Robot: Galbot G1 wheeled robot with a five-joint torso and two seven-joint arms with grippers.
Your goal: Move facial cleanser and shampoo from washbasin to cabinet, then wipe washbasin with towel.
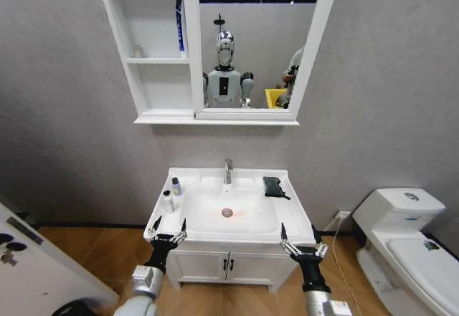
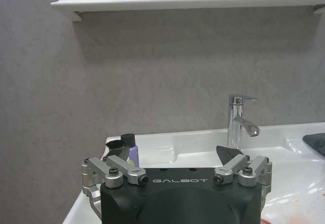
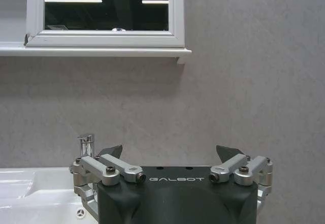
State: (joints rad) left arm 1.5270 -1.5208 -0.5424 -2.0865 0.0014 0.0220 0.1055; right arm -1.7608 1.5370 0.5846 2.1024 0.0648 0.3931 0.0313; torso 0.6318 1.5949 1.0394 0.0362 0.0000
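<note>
1. My left gripper (image 1: 167, 226) hangs at the washbasin's (image 1: 215, 233) front left corner, jaws spread, grasping nothing. My right gripper (image 1: 303, 235) sits likewise at the front right corner, released.
2. A small bottle (image 1: 176, 186) stands on the left ledge; the towel (image 1: 273, 186) lies on the right ledge, behind the bowl.
3. The cabinet (image 1: 150, 51) hangs above left; a blue-labelled item (image 1: 179, 22) is already shelved.
4. Advice: approach the bottle level, centre it between the fingers, grip low, and lift clear of the tap (image 1: 228, 170).

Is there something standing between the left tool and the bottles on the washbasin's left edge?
Nothing visible. The left tool hangs open at the washbasin front rim; the two bottles stand just beyond it, with bare ledge between. The tap is farther right.
</note>
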